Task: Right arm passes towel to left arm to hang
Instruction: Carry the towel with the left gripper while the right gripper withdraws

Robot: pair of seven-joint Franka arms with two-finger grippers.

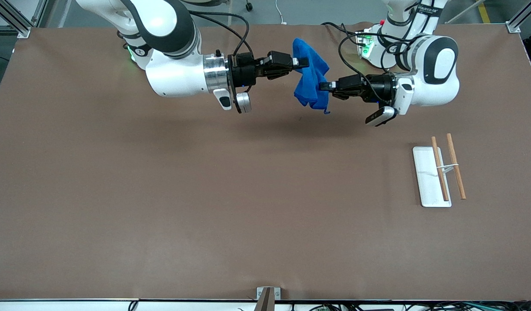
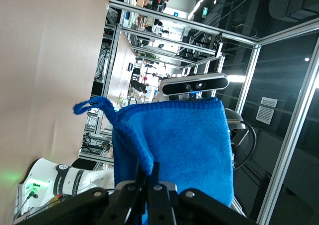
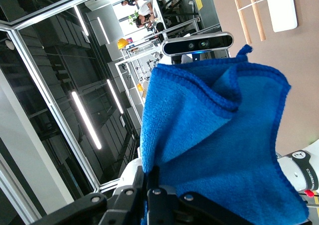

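The left gripper (image 2: 148, 182) has its jaws pinched together on an edge of the blue towel (image 2: 184, 140), which spreads out flat in front of the camera. A small loop (image 2: 92, 105) sticks out from one corner of the cloth. The brown worktop (image 2: 45, 60) fills one side, and a white arm base (image 2: 60, 182) with a green light shows past the jaws.

In the front view, the towel (image 1: 311, 77) shows behind the fingertips of the right gripper (image 1: 301, 63) and of the left gripper (image 1: 322, 86). The picture's top edge cuts off both arms' upper parts. In both wrist views, the towel hides most of the other arm, and the bottom edge cuts the gripper bodies.
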